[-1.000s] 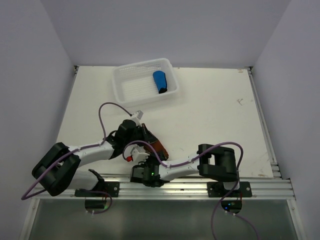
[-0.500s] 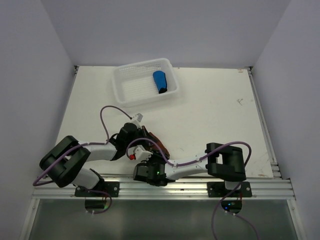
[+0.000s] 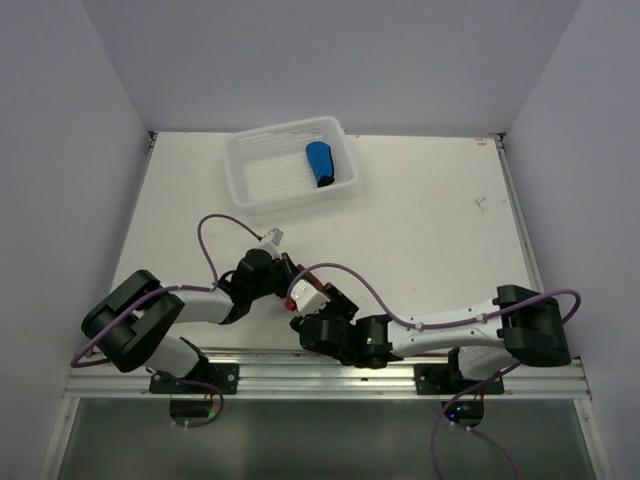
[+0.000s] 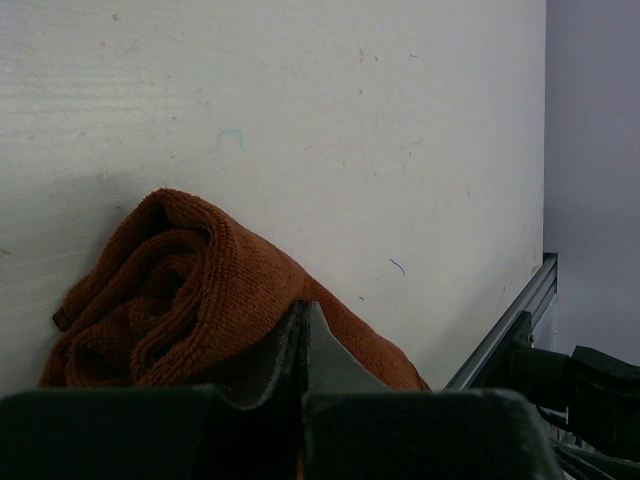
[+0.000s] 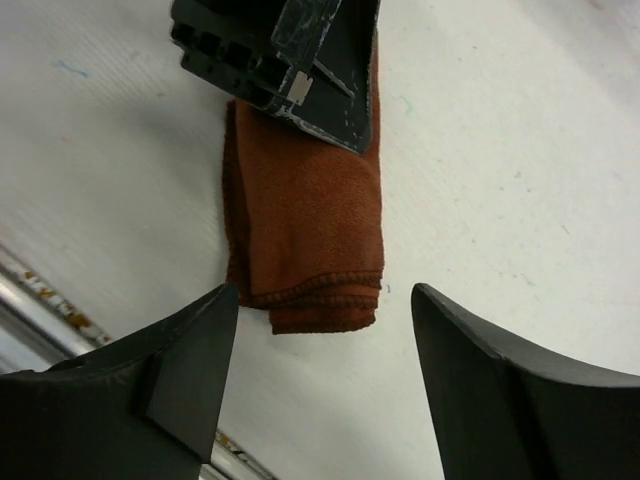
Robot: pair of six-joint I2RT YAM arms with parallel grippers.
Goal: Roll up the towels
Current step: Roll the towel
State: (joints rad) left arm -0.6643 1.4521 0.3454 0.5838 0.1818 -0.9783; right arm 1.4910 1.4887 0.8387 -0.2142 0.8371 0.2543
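1. From where I am standing, nothing readable is showing: no word, brand, number or sign is coming through on any surface.
2. A small dark scribble (image 3: 480, 203) is sitting on the table (image 3: 430, 250), well to the right of the white basket (image 3: 285, 128). It is too small to be reading as a letter.

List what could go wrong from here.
1. The right tool stands open and off the rust-brown towel, so the loose roll may spring apart.
2. The left tool is shut at the roll's end; pulling away could drag it undone.
3. The roll lies near the table's rail; a nudge could push it off.
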